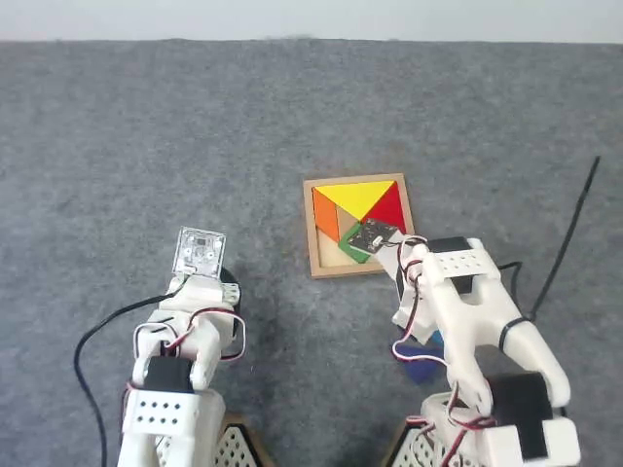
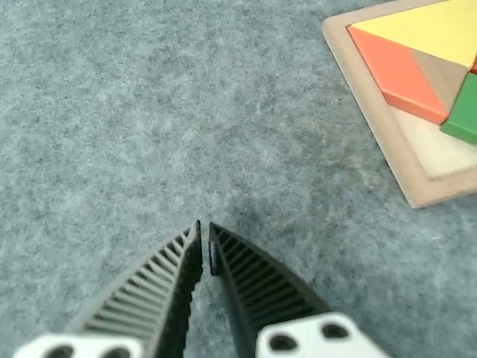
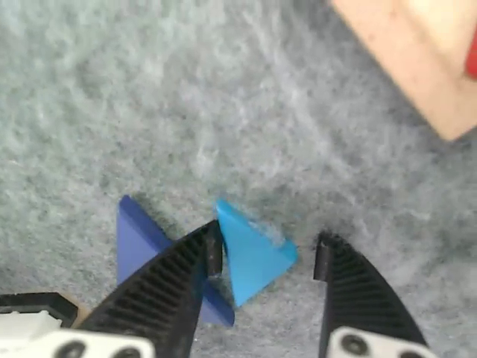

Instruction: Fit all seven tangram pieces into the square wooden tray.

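Note:
The square wooden tray (image 1: 322, 269) lies right of the table's middle and holds a yellow triangle (image 1: 358, 197), a red triangle (image 1: 391, 207), an orange piece (image 1: 325, 216) and a green piece (image 1: 352, 255). Part of its floor is bare. My right gripper (image 3: 270, 239) is open low over the carpet, near the tray's corner (image 3: 402, 60). A light blue triangle (image 3: 253, 257) lies between its fingers, touching one finger. A dark blue piece (image 3: 141, 239) lies beside it, partly behind that finger, and peeks out under the right arm (image 1: 421, 368). My left gripper (image 2: 205, 227) is shut and holds nothing, over bare carpet left of the tray (image 2: 387, 142).
Grey carpet (image 1: 195, 126) covers the whole table. A black cable (image 1: 569, 238) runs along the right side. Another cable (image 1: 97, 336) loops by the left arm's base.

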Controlling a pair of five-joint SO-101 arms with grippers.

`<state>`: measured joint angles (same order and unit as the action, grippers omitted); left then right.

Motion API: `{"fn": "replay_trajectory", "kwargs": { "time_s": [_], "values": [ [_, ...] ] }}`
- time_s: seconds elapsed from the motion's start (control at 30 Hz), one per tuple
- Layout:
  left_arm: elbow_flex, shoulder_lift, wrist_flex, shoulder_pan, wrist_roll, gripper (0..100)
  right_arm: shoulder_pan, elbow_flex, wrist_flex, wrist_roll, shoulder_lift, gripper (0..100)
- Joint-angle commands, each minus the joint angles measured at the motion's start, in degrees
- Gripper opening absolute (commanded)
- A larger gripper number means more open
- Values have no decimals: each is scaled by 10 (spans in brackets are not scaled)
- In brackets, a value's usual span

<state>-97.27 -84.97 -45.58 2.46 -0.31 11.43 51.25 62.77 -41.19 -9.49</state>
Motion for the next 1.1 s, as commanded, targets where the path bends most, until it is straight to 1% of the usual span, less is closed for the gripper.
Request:
{"fn": "replay_trajectory", "kwargs": {
  "time_s": [0.0,0.23,0.43,0.67,0.73,0.8,0.87,0.9,0.97,1.07],
  "values": [
    [5,-7,-1,3,4,15,-7,-24,-16,-7,13,176],
    [5,-7,-1,3,4,15,-7,-50,-7,-6,11,166],
    [5,-7,-1,3,4,15,-7,-163,79,-5,12,167],
    [5,-7,-1,3,4,15,-7,-269,154,-5,16,170],
    [5,-7,-1,3,4,15,-7,-264,183,-3,13,186],
    [5,-7,-1,3,4,15,-7,-223,195,18,7,247],
    [5,-7,-1,3,4,15,-7,-160,160,25,-13,322],
    [5,-7,-1,3,4,15,-7,-127,129,24,-29,343],
    [5,-7,-1,3,4,15,-7,-57,62,24,-68,341],
    [5,-7,-1,3,4,15,-7,21,-29,25,-123,303]
  ]
}}
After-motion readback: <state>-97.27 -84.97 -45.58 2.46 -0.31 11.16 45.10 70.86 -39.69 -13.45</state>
